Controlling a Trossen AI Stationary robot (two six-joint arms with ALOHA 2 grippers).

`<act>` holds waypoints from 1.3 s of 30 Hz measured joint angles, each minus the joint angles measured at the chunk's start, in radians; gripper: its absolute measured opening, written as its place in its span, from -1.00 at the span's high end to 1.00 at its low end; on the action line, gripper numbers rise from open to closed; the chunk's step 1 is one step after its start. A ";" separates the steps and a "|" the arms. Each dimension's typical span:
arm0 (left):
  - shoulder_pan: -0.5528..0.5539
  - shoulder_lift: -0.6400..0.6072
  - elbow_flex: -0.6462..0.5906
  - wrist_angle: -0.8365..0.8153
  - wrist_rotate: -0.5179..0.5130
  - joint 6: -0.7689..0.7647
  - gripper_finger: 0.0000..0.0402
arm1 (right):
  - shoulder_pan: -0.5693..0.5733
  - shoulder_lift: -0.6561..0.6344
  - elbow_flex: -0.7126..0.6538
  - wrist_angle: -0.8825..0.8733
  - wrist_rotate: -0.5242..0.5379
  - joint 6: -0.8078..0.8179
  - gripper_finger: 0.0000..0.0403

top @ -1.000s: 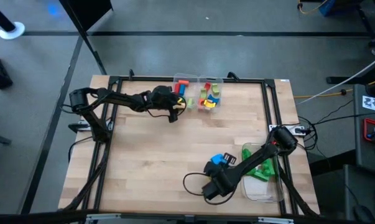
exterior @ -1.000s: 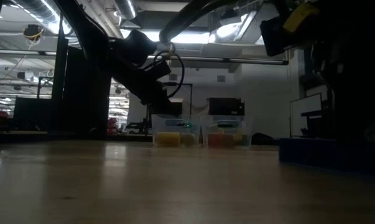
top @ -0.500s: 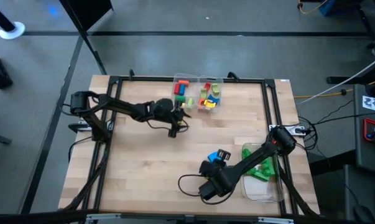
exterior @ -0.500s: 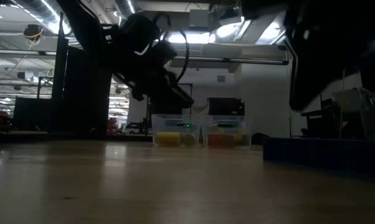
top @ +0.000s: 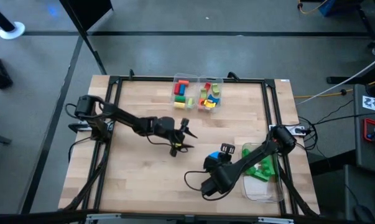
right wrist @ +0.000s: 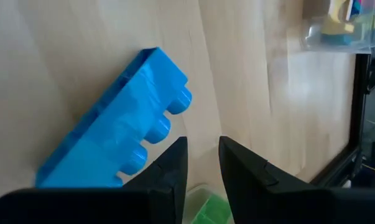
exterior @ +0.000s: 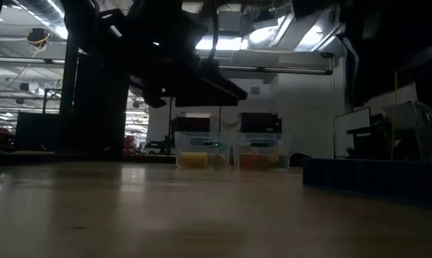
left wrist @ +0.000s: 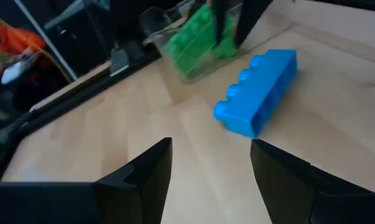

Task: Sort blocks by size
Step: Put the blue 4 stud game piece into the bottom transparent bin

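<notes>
blue brick (top: 220,154) sits alone on the bare wood, lying on its side with its studs showing, just beside the clear bin (top: 262,186) that holds the green bricks (top: 260,168). that's the one i'm after.

my left gripper (top: 186,138) has swung away from the two small containers (top: 196,93) at the back of the table, where a second ago i was hovering over the little red, yellow and green pieces, and now i'm out over the middle of the table (top: 143,180), fingers half open, nothing between them. in my left wrist view the blue brick (left wrist: 257,93) is straight ahead past my fingertips, with the green bricks (left wrist: 196,37) behind it.

my right gripper (top: 207,185) has lifted a touch; its fingers (right wrist: 168,165) are nearly together, a narrow gap only, holding nothing, and the blue brick (right wrist: 115,149) lies free just beyond them.

so the small pieces look settled at the back, and what's left, as i judge it, is this one long brick. next move wants a square approach across its narrow sides, or it'll skid toward the bin.
</notes>
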 joint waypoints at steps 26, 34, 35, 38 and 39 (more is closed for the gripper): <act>-0.033 0.041 0.000 0.002 -0.036 0.002 -0.01 | -0.019 -0.006 -0.173 0.398 -0.244 -0.083 0.54; -0.067 0.041 0.000 -0.001 -0.012 0.002 -0.01 | -0.046 -0.003 -0.162 0.507 -0.207 -0.181 0.54; -0.075 0.041 0.000 -0.001 -0.011 0.002 -0.01 | -0.053 -0.002 -0.159 0.511 -0.205 -0.200 0.54; -0.094 0.041 0.000 -0.005 -0.011 0.003 -0.01 | -0.079 -0.001 -0.157 0.545 -0.198 -0.260 0.54; -0.099 0.041 0.000 -0.008 -0.010 0.002 -0.01 | -0.089 -0.001 -0.157 0.563 -0.194 -0.284 0.54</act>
